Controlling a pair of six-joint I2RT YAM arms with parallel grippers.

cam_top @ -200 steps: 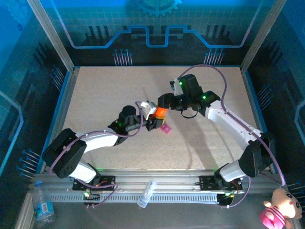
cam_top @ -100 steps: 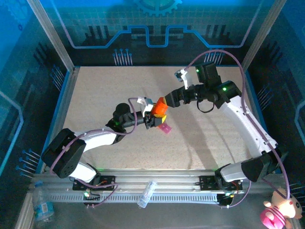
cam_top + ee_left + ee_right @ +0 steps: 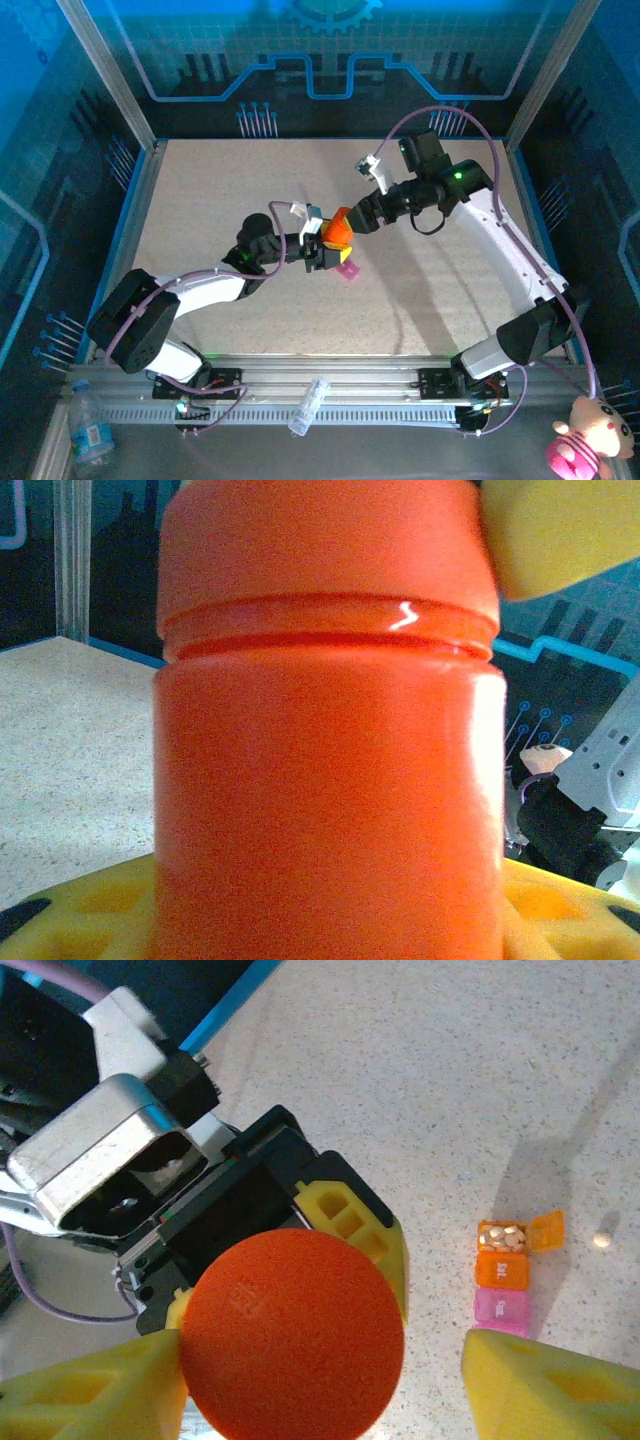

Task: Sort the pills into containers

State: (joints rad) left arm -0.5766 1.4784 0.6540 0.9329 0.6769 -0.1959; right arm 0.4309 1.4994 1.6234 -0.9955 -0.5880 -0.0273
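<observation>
My left gripper (image 3: 325, 245) is shut on the body of an orange bottle (image 3: 338, 233) and holds it above the table; the bottle (image 3: 330, 780) takes up most of the left wrist view. My right gripper (image 3: 354, 219) is open around its round cap (image 3: 292, 1332). One yellow finger (image 3: 90, 1390) touches the cap and the other finger (image 3: 550, 1390) stands apart from it. The containers (image 3: 503, 1272) lie on the table below as a short orange and pink strip. The end orange compartment (image 3: 502, 1237) is open with pills inside. The containers (image 3: 348, 268) sit just under the bottle.
A loose pill (image 3: 601, 1241) lies on the table right of the strip. The speckled table (image 3: 220, 190) has a blue rim and dark and blue patterned walls. A clear bottle (image 3: 308, 405) lies on the front rail, and a plush toy (image 3: 583, 440) sits at the bottom right.
The right gripper drew back from the cap and widened, then returned to it and narrowed. The left gripper kept its hold on the bottle and barely shifted.
</observation>
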